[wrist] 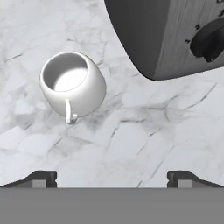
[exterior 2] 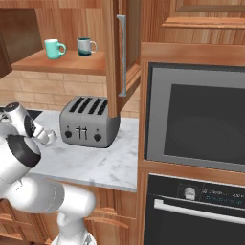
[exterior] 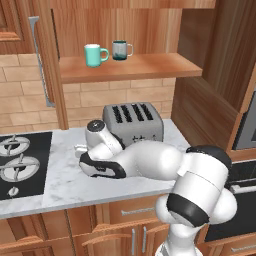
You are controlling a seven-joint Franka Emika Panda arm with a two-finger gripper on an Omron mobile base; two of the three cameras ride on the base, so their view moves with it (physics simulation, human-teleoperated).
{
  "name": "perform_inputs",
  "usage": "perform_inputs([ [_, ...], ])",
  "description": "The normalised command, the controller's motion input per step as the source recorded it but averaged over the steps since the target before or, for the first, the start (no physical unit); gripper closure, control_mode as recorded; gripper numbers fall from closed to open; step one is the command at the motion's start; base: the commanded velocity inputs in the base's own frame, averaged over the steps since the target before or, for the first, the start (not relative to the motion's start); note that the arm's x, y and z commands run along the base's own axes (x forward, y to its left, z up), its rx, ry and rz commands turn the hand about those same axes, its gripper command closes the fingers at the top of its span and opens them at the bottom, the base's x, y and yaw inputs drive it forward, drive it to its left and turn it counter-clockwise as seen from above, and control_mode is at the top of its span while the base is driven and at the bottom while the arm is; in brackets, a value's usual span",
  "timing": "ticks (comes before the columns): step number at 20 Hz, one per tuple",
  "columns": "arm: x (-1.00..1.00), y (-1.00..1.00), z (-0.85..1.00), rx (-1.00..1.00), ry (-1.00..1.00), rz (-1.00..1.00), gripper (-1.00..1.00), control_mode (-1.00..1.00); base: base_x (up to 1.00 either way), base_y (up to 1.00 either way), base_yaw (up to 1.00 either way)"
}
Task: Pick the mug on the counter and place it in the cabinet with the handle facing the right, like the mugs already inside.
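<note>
Mug (wrist: 73, 85) stands upright on the marble worktop (wrist: 144, 131), well in from its front edge and just off the toaster's (wrist: 168, 35) left front corner; in the hand view its small white handle points toward the bottom of the picture. In the left base view a sliver of it (exterior: 80, 148) peeks out beside the arm's wrist, between the stove (exterior: 22, 165) at the worktop's left end and the toaster (exterior: 134, 122) near the back wall.

The gripper (wrist: 112, 178) hangs above the worktop with its jaws spread wide, holding nothing; the two dark fingertips (wrist: 41, 178) sit far apart at the bottom of the hand view, with the mug ahead of them and nearer the left one. No fingertip touches the mug.

Above the worktop the cabinet (exterior: 130, 67) stands open, its door (exterior 2: 122, 52) with the long metal handle swung out. On its plank shelf stand the teal mug (exterior: 94, 54) and, just to its right, the grey-and-teal mug (exterior: 120, 50), both with handles toward the right. A built-in oven (exterior 2: 196, 124) fills the wall past the worktop's right end.
</note>
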Motion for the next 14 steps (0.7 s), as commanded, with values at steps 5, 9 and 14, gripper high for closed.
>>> perform_inputs([
  [5,0.1,0.13,-0.16,0.0,0.0,-0.01,-1.0,-1.0,0.0,0.0,0.0],
  [9,0.08,0.16,-0.13,0.0,0.0,-0.01,-1.0,-1.0,0.0,0.0,0.0],
  [14,0.11,0.08,-0.1,0.0,0.0,-0.02,-1.0,-1.0,0.0,0.0,0.0],
])
